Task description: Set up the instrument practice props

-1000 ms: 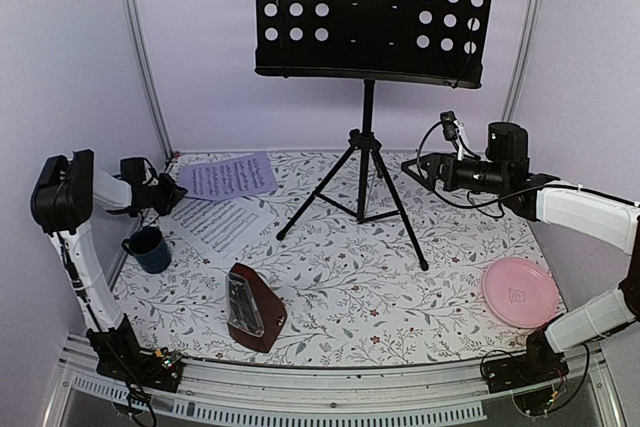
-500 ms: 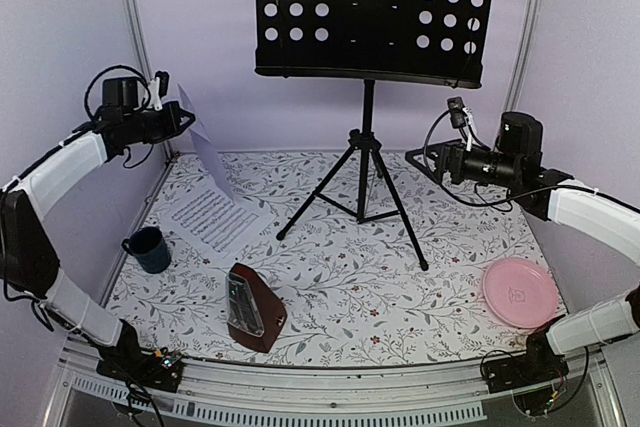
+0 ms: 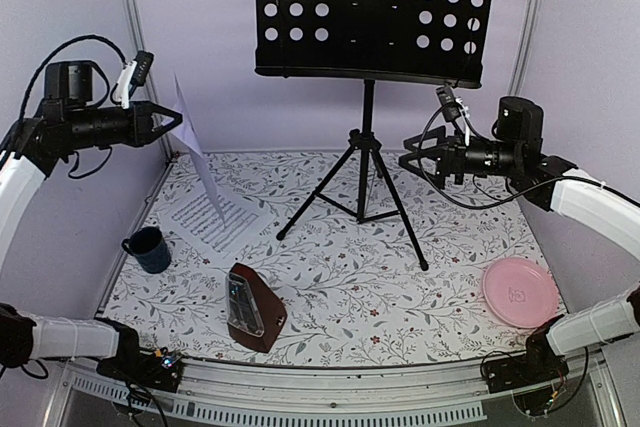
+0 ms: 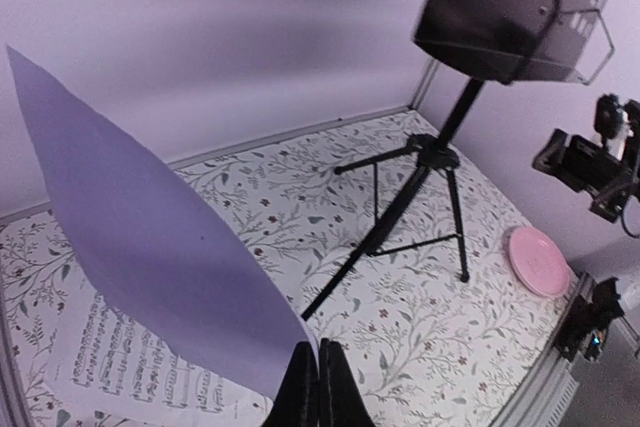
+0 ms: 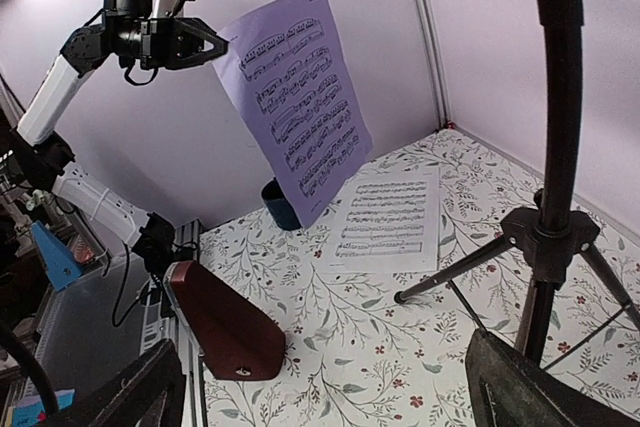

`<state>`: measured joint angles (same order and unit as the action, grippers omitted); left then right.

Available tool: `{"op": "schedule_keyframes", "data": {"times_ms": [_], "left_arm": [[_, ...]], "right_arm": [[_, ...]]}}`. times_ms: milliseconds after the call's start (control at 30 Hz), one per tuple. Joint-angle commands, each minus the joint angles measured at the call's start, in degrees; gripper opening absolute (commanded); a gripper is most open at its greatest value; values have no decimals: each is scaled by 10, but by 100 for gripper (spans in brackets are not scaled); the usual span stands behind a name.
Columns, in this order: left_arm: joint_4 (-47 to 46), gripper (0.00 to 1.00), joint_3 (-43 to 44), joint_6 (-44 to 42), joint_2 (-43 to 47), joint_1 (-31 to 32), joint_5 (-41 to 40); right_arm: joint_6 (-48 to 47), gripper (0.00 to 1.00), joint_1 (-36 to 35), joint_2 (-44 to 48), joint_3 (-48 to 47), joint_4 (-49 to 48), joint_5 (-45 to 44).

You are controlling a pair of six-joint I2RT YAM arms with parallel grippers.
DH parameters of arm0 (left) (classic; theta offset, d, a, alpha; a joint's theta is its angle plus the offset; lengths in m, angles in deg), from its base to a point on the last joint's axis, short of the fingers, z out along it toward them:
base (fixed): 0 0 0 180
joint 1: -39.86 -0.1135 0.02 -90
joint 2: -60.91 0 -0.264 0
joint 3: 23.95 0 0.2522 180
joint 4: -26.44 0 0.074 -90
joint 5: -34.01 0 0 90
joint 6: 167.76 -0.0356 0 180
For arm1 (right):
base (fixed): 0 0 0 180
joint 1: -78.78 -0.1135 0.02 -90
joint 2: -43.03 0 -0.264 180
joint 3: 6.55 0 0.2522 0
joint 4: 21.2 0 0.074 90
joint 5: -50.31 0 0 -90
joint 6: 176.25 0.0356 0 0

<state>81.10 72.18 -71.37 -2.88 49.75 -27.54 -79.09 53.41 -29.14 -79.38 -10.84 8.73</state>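
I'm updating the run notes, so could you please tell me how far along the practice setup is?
Done: the music stand stands upright, its desk bare. In hand: the left gripper is shut on one music sheet, held aloft. Left: that sheet and the second sheet, flat on the table, probably go onto the desk; the metronome sits by the front edge. The right gripper hangs open, empty.

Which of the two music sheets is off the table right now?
The sheet pinched in the left gripper, hanging in the air; the other sheet lies flat on the table near the blue mug.
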Motion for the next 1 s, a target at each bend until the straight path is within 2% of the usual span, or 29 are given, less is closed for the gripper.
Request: {"op": "schedule_keyframes", "data": {"times_ms": [0, 133, 233, 367, 533, 667, 867, 967], "left_arm": [[94, 0, -9, -15, 52, 72, 39], [75, 0, -55, 13, 91, 127, 95], [59, 0, -52, 26, 126, 173, 118], [5, 0, -52, 49, 165, 209, 200], [-5, 0, -30, 41, 135, 237, 227], [2, 0, 6, 10, 82, 319, 205], [62, 0, 68, -54, -24, 529, 78], [107, 0, 136, -91, -79, 597, 34]], "right_arm": [[-41, 99, -22, 7, -32, 28, 41], [-56, 99, -34, 8, -40, 35, 50], [-60, 99, -39, 14, -44, 33, 59], [-65, 99, -45, 22, -44, 24, 68], [-65, 99, -51, 22, -47, 9, 74], [-91, 99, -59, 30, -45, 5, 70], [-126, 99, -64, 57, -28, 13, 84], [-146, 99, -79, 60, -28, 27, 91]]}}
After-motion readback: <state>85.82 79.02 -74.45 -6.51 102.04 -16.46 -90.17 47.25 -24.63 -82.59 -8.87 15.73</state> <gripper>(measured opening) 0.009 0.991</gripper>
